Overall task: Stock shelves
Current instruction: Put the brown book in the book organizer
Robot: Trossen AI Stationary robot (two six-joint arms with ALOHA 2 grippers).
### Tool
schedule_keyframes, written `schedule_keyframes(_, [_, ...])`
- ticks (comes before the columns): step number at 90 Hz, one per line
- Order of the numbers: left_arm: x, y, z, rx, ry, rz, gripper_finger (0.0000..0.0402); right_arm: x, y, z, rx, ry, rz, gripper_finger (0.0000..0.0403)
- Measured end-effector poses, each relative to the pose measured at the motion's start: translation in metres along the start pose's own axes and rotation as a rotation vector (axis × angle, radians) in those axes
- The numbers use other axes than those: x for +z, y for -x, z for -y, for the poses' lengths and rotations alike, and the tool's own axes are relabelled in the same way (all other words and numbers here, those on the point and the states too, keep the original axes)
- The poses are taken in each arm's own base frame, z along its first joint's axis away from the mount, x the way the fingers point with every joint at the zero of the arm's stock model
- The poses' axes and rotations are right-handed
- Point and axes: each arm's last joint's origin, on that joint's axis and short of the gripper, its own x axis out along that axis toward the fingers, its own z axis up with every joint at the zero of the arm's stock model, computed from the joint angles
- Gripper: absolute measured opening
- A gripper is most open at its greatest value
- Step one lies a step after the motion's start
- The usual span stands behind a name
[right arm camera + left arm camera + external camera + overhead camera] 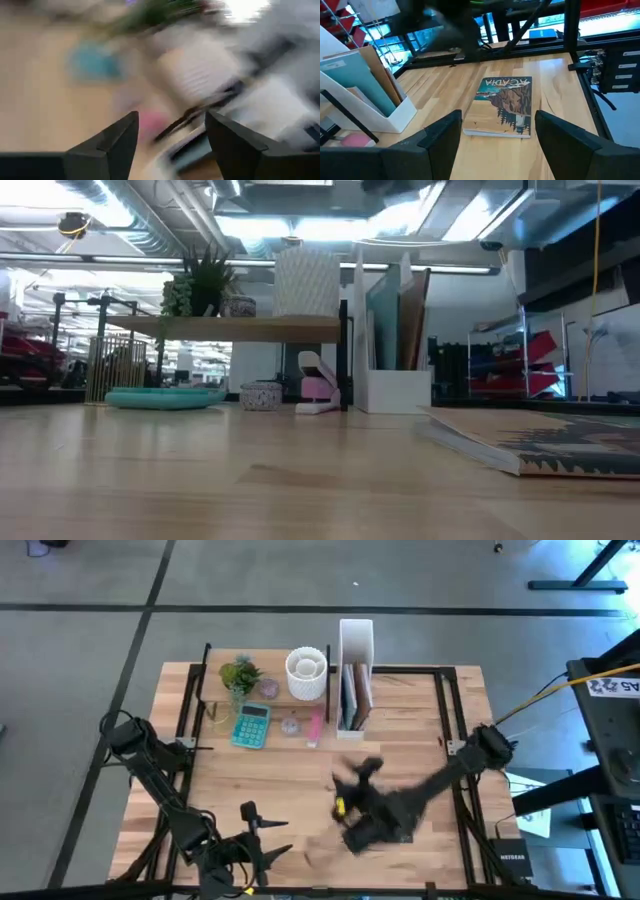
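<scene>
Floor [250, 585]: grey, smooth, crossed by dark seam lines, surrounding the wooden table [290, 790] on all visible sides. Black frame rails [190, 705] run along the table's left and right edges. A dark bench [615, 740] stands right of the table, with a yellow cable [545, 695] running to it. Ceiling [300, 210]: exposed ducting and bright strip lights. Beyond the table, metal racking [520, 365] holds red and blue items at the right; further racks [30, 350] stand at the left. No windows are discernible.
</scene>
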Motion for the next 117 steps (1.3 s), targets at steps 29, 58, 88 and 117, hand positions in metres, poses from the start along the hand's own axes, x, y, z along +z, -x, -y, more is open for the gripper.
schedule_keyframes(29, [-0.006, -0.074, -0.013, -0.179, 0.033, -0.091, 0.0235, -0.090, 0.050, -0.078, 0.458, 0.088, -0.161, 0.0214])
schedule_keyframes(58, [-0.040, -0.200, -0.066, -0.392, 0.110, -0.027, 0.0235, -0.128, 0.041, -0.101, 0.518, 0.110, -0.132, 0.0214])
schedule_keyframes(88, [-0.111, -0.280, -0.107, -0.469, 0.296, -0.192, 0.0235, -0.136, 0.022, -0.129, 0.417, 0.305, -0.120, 0.0214])
schedule_keyframes(117, [-0.134, -0.281, -0.099, -0.538, 0.350, -0.351, 0.0235, -0.140, 0.007, -0.143, 0.218, 0.508, -0.052, 0.0214])
